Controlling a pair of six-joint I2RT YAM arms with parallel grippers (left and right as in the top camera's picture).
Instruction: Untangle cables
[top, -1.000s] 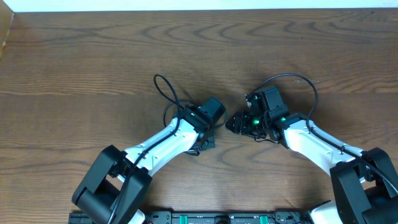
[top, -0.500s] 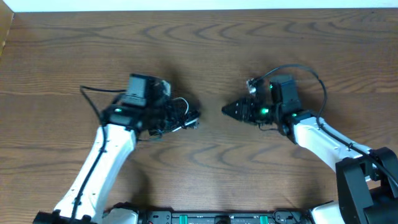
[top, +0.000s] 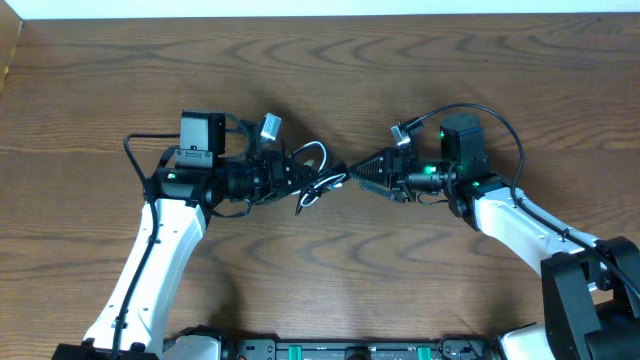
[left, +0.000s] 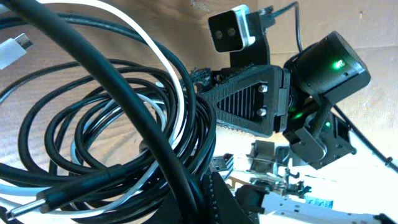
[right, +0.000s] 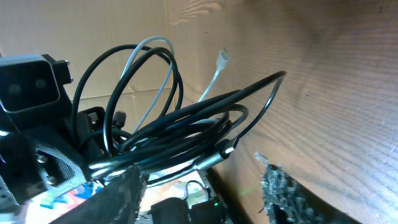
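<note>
Your left pincer (top: 295, 180) is clamped on the tangled coil of thin long black cable (right: 186, 118) and shorter white cable (right: 146, 46), over the brown wooden tabletop (top: 320, 80). Your right pincer (top: 360, 172) stands open just beside it. Closing there may catch several strands together and tighten the tangle.

From above, the light is soft and even across the desk (top: 320, 60). There is only a faint, diffuse shadow beside the left arm (top: 150, 260) and a blown-out white strip along the top edge. Small green lights (top: 432, 178) glow sharply on the right arm (top: 520, 220). The left wrist view is harsher. Glare burns its lower right to pure white, and the black cable (left: 155, 124) looms huge and soft so near the lens. The white cable (left: 169, 68) almost clips, and cable shadows lie on the wood behind. In the right wrist view the desk looks pale and washed, lines bow toward the edges, and the fingers (right: 115, 196) of the right hand (right: 202, 199) are dark and blurred.
</note>
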